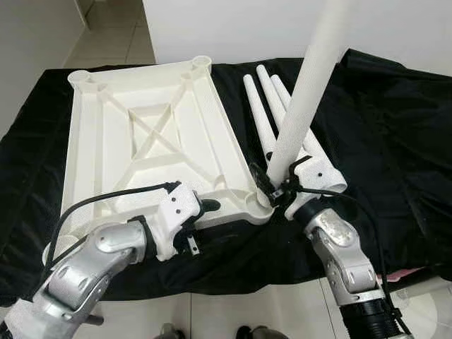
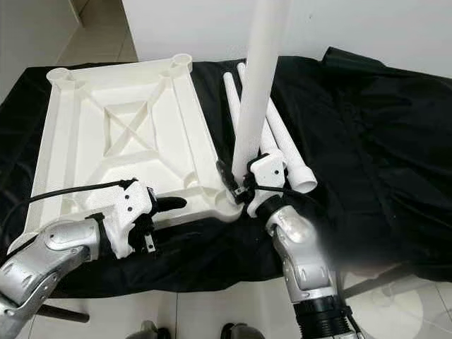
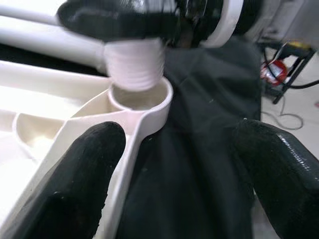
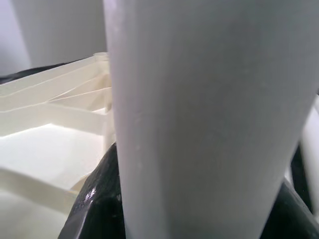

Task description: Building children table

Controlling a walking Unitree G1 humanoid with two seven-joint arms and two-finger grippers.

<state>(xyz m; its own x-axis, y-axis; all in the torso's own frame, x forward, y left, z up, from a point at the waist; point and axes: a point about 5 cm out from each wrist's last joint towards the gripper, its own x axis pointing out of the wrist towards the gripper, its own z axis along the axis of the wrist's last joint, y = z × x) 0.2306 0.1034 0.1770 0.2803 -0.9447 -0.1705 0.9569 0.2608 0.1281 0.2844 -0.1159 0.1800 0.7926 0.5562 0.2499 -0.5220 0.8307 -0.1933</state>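
Gripping the upright table leg (image 1: 305, 99), the right pincer (image 1: 277, 189) hovers over the tabletop's (image 1: 141, 134) corner socket (image 3: 141, 98); left pincer (image 1: 205, 206) gapes wide.

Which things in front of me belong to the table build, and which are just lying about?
Belongs to the job:
- upturned tabletop
- leg held upright by the right gripper over the near corner socket
- three spare legs
- left gripper, open at the tabletop's near edge

Just lying about:
- black cloth
- red object on the floor

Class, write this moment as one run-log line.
right gripper: shut on white plastic table leg, threaded end over corner socket | left gripper: open, straddling upturned white plastic tabletop edge | three spare legs on black cloth
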